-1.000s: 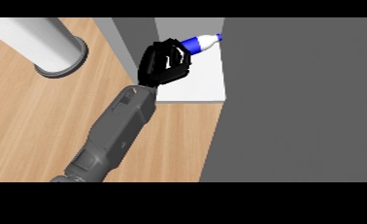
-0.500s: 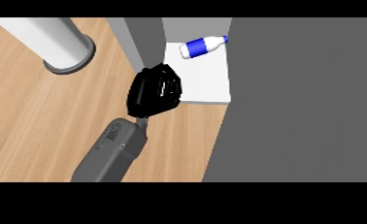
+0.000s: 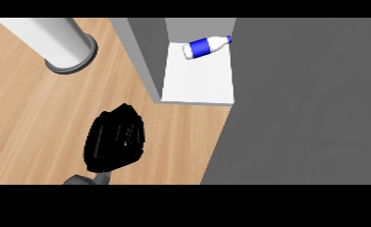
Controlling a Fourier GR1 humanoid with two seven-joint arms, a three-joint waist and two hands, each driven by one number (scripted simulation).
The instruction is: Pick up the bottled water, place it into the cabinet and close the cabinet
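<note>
Counter: wooden countertop [image 3: 51,113] fills the left and lower part of the head view, bare where the hand hangs over it.
Cabinet: open cabinet with a white shelf floor [image 3: 197,81] between a grey left wall [image 3: 145,54] and a broad grey panel [image 3: 304,98] at the right, most likely the door swung open, though no hinge or handle shows.
Cylinder: pale upright cylinder [image 3: 58,42] stands on the counter at upper left, well apart from the cabinet.
Hand: one black hand [image 3: 116,140] low in the view above the counter, fingers pointing up-view, held together and fairly straight, holding nothing; whether it is left or right cannot be told from this view, and no other hand shows.
Bottled water: bottled water [image 3: 206,46] lies on its side at the back of the shelf, long axis slanting, blue cap toward upper right.
Key relation: bottle lies up-view and right of the hand, well apart; the grey panel lies to the hand's right.
Task stage: judged, placing is done; closing remains.
</note>
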